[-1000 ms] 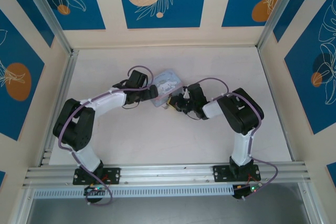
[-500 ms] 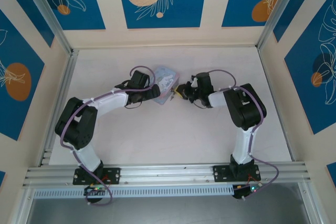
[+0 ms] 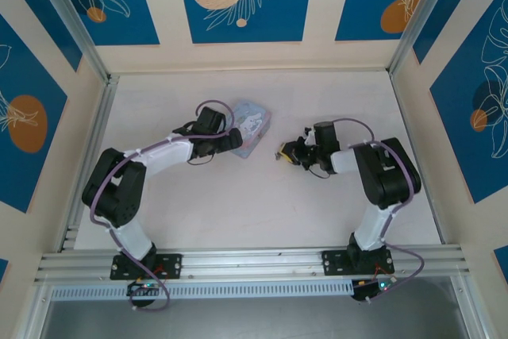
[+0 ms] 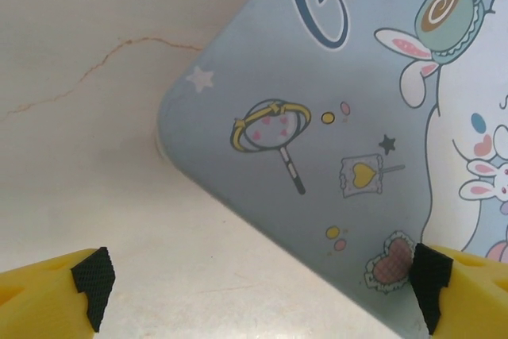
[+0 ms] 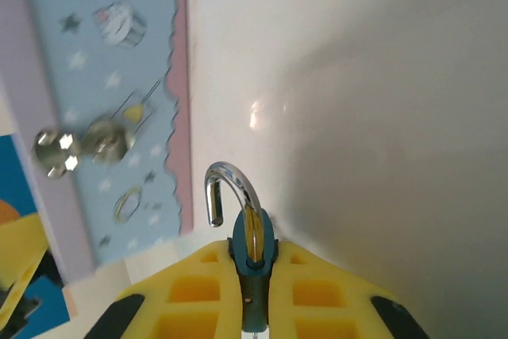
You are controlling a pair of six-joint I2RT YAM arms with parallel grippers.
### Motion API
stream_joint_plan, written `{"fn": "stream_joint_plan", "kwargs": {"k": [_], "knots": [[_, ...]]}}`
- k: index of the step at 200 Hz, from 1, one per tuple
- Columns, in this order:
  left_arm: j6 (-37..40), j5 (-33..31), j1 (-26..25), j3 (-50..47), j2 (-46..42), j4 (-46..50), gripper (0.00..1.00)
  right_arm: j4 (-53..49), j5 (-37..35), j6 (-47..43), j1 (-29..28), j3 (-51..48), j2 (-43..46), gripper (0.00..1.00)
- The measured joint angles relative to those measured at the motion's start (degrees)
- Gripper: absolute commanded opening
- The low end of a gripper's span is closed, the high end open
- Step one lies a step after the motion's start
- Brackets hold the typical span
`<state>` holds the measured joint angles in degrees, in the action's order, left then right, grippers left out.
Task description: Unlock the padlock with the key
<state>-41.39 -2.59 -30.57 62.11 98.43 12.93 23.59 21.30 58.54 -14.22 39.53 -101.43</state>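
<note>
- At the middle of the worktop (image 3: 198, 204), your right hand (image 3: 288, 153) is clamped on the padlock (image 5: 254, 271) and holds it to the right of the pale blue tin (image 4: 341, 117), apart from it.
- Your left hand (image 4: 262, 287) has its fingers spread wide with nothing between them. It sits low against the tin's lid.
- The grip takes only the narrow blue body. A twist, or a knock against the tin's side, could swivel the lock in the pads or let it drop.
- The left hand is close enough that any push forward would likely shove the tin toward the right hand.
- I cannot tell where the key is. If it is in the lock, a slip could shake it loose.
- The padlock looks tiny, edge-on between the yellow fingers. Its silvery shackle (image 5: 235, 184) curves up with one leg seated and the other end hanging free, so it appears already released.
</note>
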Motion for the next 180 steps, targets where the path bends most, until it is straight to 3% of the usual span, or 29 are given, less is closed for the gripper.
{"fn": "stream_joint_plan", "kwargs": {"k": [40, 118, 123, 147, 180], "knots": [[1.5, 1.1, 0.0, -1.6, -4.0, 5.0, 1.00, -4.2, -1.2, -2.3, 0.2, -5.0, 11.0, 0.00], [2.0, 0.8, 0.0, -2.3, -21.2, 11.5, 1.00, -27.6, -13.0, -3.8, 7.0, -10.0, 26.6, 0.02], [2.1, 0.6, 0.0, -2.4, -22.3, 11.9, 1.00, -29.1, -13.8, -3.7, 7.4, -10.3, 27.8, 0.06], [2.5, -0.3, 0.0, -3.2, -26.8, 14.0, 1.00, -35.8, -17.4, -2.6, 9.1, -11.2, 33.8, 0.54], [2.6, -1.9, 0.3, -4.9, -30.6, 16.2, 1.00, -42.2, -19.9, -2.8, 10.2, -10.2, 37.9, 0.76]]}}
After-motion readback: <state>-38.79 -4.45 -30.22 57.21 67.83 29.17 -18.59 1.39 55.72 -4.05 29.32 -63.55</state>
